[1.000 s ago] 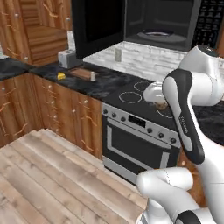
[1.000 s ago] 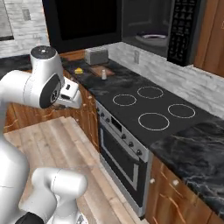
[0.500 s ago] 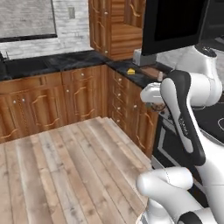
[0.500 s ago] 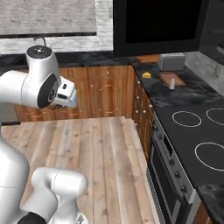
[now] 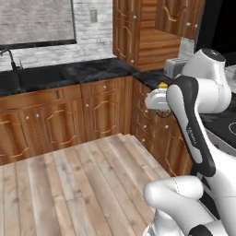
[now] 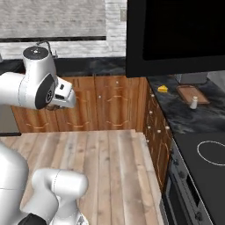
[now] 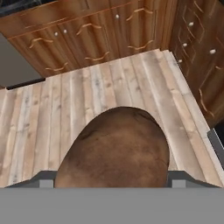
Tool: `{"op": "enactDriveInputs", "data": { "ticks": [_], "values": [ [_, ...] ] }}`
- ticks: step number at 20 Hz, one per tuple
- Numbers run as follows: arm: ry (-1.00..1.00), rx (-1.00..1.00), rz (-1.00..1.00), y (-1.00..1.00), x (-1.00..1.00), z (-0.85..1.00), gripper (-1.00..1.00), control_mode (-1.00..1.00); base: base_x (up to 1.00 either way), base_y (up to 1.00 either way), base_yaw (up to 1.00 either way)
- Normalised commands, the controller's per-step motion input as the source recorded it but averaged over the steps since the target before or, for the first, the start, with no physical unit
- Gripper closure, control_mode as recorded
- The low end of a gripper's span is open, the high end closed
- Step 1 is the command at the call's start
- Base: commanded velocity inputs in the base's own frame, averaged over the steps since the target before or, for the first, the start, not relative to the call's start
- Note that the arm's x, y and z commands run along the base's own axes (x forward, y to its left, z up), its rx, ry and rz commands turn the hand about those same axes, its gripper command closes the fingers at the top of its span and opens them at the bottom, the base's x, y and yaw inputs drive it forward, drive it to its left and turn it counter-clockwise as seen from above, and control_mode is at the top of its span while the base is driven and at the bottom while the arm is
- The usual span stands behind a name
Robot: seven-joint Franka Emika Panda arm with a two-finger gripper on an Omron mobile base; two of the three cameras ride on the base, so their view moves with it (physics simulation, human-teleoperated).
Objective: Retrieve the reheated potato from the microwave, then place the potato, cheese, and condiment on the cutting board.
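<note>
Item: potato, gripped in the jaws over the floor; carry level to board beside cheese, releasing only once low.

The potato — brown, lumpy — sits between the finger tips. The yellow cheese wedge lies just beside the reddish cutting board on the dark counter.

Toaster on counter — cheese nearby.
</note>
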Motion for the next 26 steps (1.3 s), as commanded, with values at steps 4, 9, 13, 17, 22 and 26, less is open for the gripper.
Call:
{"op": "enactDriveInputs", "data": {
  "ticks": [4, 9, 13, 17, 22, 26],
  "values": [
    [0.00, 0.00, 0.00, 0.00, 0.00, 0.00, 1.00, 1.00, 0.94, 0.22, 0.11],
    [0.00, 0.00, 0.00, 0.00, 0.00, 0.00, 1.00, 1.00, 0.94, 0.21, 0.10],
    [0.00, 0.00, 0.00, 0.00, 0.00, 0.00, 1.00, 1.00, 0.93, 0.25, 0.00],
    [0.00, 0.00, 0.00, 0.00, 0.00, 0.00, 1.00, 1.00, 0.61, 0.34, -0.55],
    [0.00, 0.00, 0.00, 0.00, 0.00, 0.00, 1.00, 1.00, 0.51, 0.31, -0.66],
    [0.00, 0.00, 0.00, 0.00, 0.00, 0.00, 1.00, 1.00, 0.50, 0.31, -0.66]
  ]
}}
